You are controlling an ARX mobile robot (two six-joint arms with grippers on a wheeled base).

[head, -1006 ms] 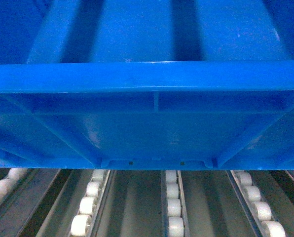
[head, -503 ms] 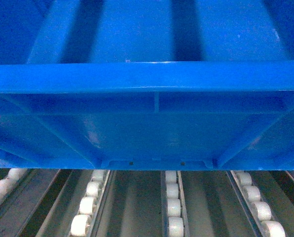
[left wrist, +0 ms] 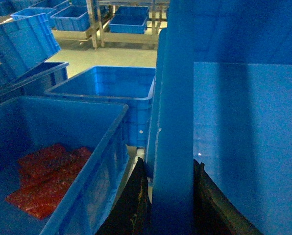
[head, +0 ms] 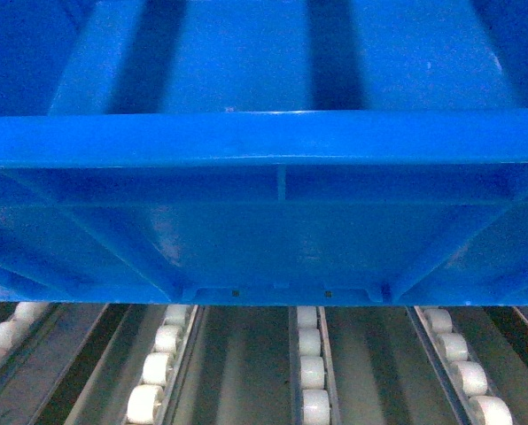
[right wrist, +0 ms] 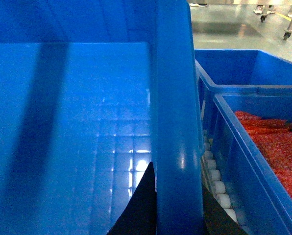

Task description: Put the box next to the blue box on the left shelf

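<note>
The box (head: 264, 239), a large bright-blue open-top crate, fills the head view with its thick rim and ribbed near wall, just above the shelf's roller tracks (head: 310, 372). In the left wrist view my left gripper (left wrist: 170, 164) is shut on the box's left rim (left wrist: 174, 98), one dark finger (left wrist: 137, 196) on each side. My right gripper (right wrist: 178, 178) is shut on the box's right rim (right wrist: 175, 98) the same way. Close beside the left rim stands a blue box (left wrist: 102, 152) holding red packets (left wrist: 45, 176).
Another blue crate (right wrist: 254, 147) with red contents stands right of the held box, a row of white rollers (right wrist: 214, 183) between them. An empty blue crate (left wrist: 114, 90) sits behind the left neighbour. More crates and a metal rack (left wrist: 94, 24) stand farther back.
</note>
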